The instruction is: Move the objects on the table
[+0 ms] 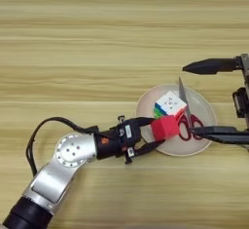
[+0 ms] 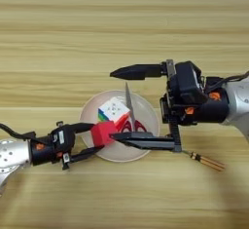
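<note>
Where the striped tan desk (image 1: 97,38) lies nearest, the left gripper (image 1: 151,134) pinches the small matte red cube (image 1: 165,127) between its slim black fingers at the near-left rim of the round beige plate (image 1: 146,104). Behind it on the plate sit the glossy puzzle cube (image 1: 169,104) and the red-handled scissors (image 2: 130,111), blades pointing away. The right gripper (image 2: 113,104) spreads wide across the plate.

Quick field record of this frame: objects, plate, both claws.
red cube: between the left claw's fingers, over the plate's near-left rim
puzzle cube: on the plate, white face up
scissors: on the plate, blades pointing away, red handles near
plate: round, beige, on the table
left claw: shut on the red cube
right claw: open wide, spanning the plate
</note>
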Controlling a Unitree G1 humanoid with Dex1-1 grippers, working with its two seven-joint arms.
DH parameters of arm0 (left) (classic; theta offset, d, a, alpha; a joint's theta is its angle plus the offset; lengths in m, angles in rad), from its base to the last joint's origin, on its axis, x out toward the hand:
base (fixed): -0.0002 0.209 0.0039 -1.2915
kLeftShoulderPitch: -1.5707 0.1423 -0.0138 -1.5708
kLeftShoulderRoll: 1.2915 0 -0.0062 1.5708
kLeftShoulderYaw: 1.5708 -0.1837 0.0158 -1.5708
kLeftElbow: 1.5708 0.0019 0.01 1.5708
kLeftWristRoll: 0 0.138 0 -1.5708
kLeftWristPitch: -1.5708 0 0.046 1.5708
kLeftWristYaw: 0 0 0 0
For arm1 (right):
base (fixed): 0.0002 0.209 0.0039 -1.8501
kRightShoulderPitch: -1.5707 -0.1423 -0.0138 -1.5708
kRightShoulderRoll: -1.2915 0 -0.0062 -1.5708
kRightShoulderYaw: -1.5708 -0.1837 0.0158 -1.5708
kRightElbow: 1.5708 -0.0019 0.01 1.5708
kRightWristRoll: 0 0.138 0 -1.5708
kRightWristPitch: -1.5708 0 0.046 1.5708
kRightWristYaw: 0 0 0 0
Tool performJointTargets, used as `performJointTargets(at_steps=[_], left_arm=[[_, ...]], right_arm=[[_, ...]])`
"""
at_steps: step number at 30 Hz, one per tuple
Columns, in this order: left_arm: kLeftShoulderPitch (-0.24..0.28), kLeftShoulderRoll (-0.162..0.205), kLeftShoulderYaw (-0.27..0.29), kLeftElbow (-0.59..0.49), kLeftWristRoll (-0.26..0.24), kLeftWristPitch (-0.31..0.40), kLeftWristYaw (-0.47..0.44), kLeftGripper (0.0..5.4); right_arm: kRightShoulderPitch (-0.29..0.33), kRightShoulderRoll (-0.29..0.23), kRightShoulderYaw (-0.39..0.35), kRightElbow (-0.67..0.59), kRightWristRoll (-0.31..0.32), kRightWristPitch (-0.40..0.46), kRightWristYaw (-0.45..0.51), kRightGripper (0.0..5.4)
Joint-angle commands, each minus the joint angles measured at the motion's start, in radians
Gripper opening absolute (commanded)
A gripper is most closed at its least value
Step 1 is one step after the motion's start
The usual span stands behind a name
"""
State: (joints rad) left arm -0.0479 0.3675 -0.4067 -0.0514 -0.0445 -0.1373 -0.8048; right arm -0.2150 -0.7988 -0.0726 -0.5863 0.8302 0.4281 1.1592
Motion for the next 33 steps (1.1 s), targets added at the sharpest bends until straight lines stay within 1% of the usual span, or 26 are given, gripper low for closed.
performJointTargets(at_steps=[1,14,19,29,30,31,33], left_arm=[[-0.023,0.0,0.005,0.015,0.018,0.008,0.011,2.24],[-0.028,0.008,-0.007,0.029,0.022,0.037,0.0,2.24],[-0.027,0.011,-0.014,0.035,0.031,0.048,-0.002,2.24],[-0.02,0.014,-0.02,0.039,0.04,0.05,-0.011,2.24],[-0.02,0.014,-0.019,0.039,0.041,0.05,-0.011,2.6],[-0.02,0.015,-0.019,0.039,0.041,0.049,-0.01,2.61],[-0.019,0.015,-0.018,0.038,0.041,0.048,-0.009,2.83]], right_arm=[[0.012,0.006,-0.003,-0.018,0.0,-0.004,-0.009,5.4],[0.016,0.005,-0.009,-0.02,0.003,-0.001,-0.012,5.4],[0.014,0.003,-0.01,-0.021,0.006,0.001,-0.01,5.4],[0.015,0.004,-0.01,-0.023,0.006,0.003,-0.013,5.4],[0.015,0.005,-0.009,-0.024,0.005,0.003,-0.014,5.4],[0.017,0.006,-0.009,-0.024,0.004,0.002,-0.015,5.4],[0.019,0.007,-0.008,-0.026,0.004,0.001,-0.016,5.4]])
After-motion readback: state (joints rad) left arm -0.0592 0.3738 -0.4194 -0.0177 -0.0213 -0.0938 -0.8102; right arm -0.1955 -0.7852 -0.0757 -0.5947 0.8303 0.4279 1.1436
